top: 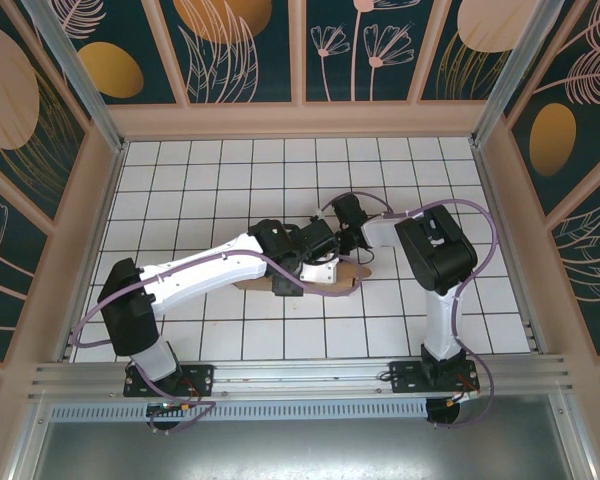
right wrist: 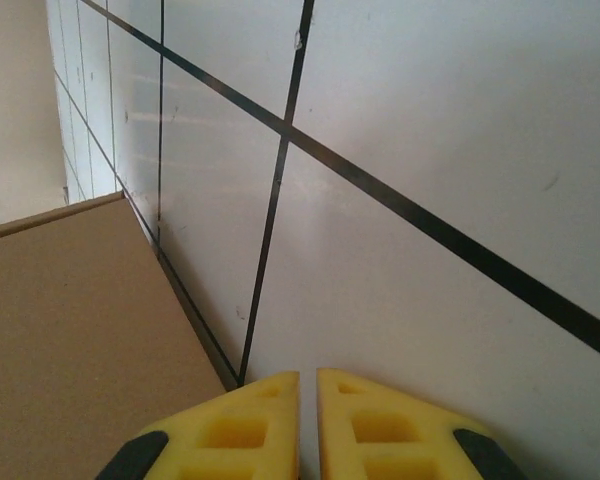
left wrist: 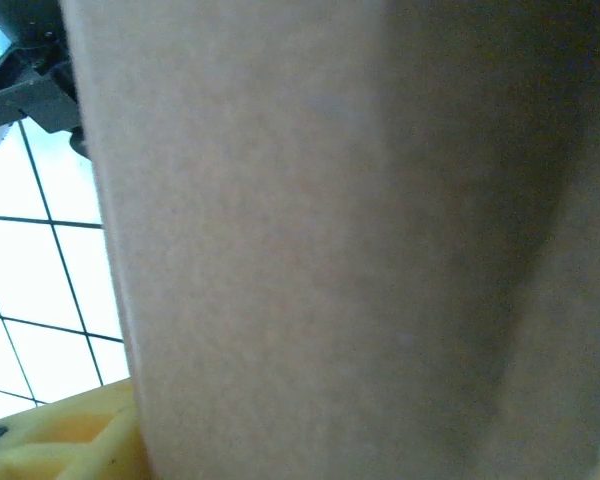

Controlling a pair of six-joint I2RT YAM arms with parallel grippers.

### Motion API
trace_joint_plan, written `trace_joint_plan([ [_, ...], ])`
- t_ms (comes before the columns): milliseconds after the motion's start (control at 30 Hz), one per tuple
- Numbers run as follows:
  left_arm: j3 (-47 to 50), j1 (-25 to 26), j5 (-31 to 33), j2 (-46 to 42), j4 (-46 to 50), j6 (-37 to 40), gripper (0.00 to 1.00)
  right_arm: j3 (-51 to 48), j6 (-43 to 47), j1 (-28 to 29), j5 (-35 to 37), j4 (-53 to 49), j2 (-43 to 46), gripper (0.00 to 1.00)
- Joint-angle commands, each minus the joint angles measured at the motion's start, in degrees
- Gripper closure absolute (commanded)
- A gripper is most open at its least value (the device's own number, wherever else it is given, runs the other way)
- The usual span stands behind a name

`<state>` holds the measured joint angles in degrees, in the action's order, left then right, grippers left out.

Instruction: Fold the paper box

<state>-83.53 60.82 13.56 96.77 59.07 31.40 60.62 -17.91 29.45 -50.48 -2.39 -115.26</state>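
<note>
At the near edge of the desk (top: 230,340) the two arms are rising from their bases. The left arm (top: 200,275) is stretching low and diagonally toward the middle, while the right arm (top: 435,255) is bending at a dark elbow and reaching back to its own left, a purple cable (top: 480,230) looping beside it. Under the left arm's wrist the paper box (top: 352,275) is lying on the white tiles near the centre of the desk. The arm is covering most of it from above, so that just a brown strip and a rounded end are peeking out. The left end effector (top: 315,240) is sitting over the far side of the box. In the left wrist view the cardboard is looming so close that it is blurring into a brown wall, with one yellow finger (left wrist: 50,450) showing at the lower left, and this gripper is standing open. Just beyond, the right end effector (top: 348,212) is pointing down at bare tiles. In the right wrist view its two yellow fingers are lying clenched with a thin slit between them (closed on themselves, not on the cardboard), and a straight edge of the box is running just to their left. Farther back the tiles are reaching teal wall panels (top: 240,50) painted with pale flowers and orange discs.
</note>
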Motion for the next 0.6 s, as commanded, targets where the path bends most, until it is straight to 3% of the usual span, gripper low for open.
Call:
trace_joint_plan([
  [0, -0.9, 0.2, 2.4, 0.8, -2.9, 0.9, 0.34, -0.9, 0.7, 0.2, -0.3, 0.5, -0.5, 0.84],
  [167, 0.2, 0.2, 4.7, -0.3, -6.1, 1.0, 0.22, -2.5, 0.1, -1.0, 2.0, 1.7, 2.6, 0.73],
  [300, 1.8, 0.2, 6.7, -2.8, -9.9, 1.9, 0.22, -3.8, -1.2, -3.0, 3.1, 2.9, 6.1, 0.65],
  [567, 11.0, 0.2, 6.3, -7.5, -18.5, 1.6, 0.24, -5.3, -2.6, -5.1, 4.6, 3.5, 12.8, 0.61],
])
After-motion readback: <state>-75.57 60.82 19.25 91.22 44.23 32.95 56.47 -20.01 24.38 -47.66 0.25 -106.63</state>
